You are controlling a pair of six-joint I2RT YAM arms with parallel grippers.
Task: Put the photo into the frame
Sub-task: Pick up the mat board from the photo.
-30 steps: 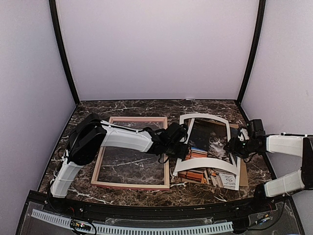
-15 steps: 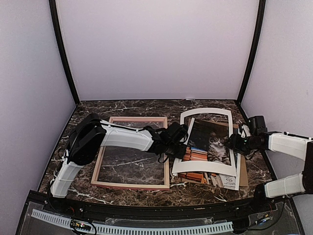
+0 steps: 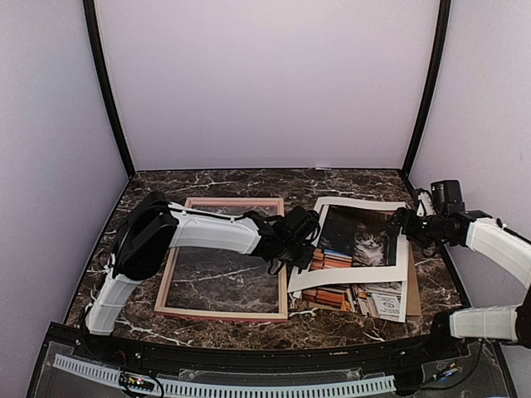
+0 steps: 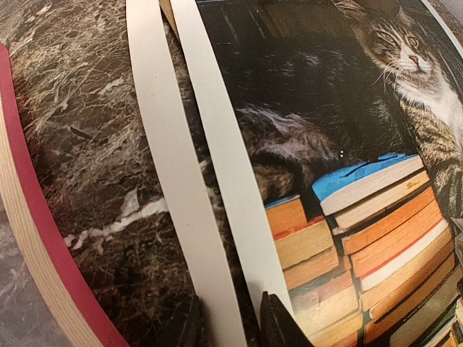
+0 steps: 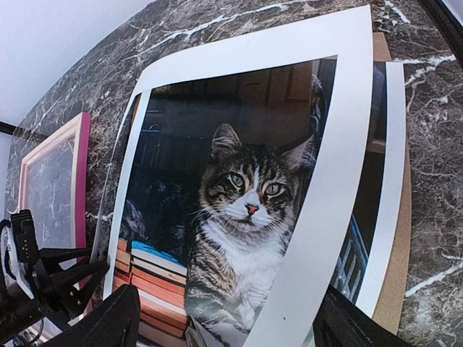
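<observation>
Marble table (image 3: 348, 184), two arms reaching in from the near edge. The frame (image 3: 222, 313) lies flat left of centre, bare marble showing through its opening; the top view shows a pale face up, and the wrist views show pink along its rim. The photo (image 3: 361, 240) sits just right of the frame, cat side up, under a loose white mat that is slightly bowed rather than flat. The photo rests on a brown backing board (image 3: 412, 283), poking out at its near and right sides. The left arm stretches across the frame and puts the left claw (image 3: 299, 249) at the photo's left edge. The left wrist view shows its fingertips (image 4: 278, 325) part-closed either side of a white border strip; cannot tell if the paper is actually pinched. The right claw (image 3: 404, 224) hangs by the photo's far right corner, fingers spread wide, nothing between them, sheet lying below.
</observation>
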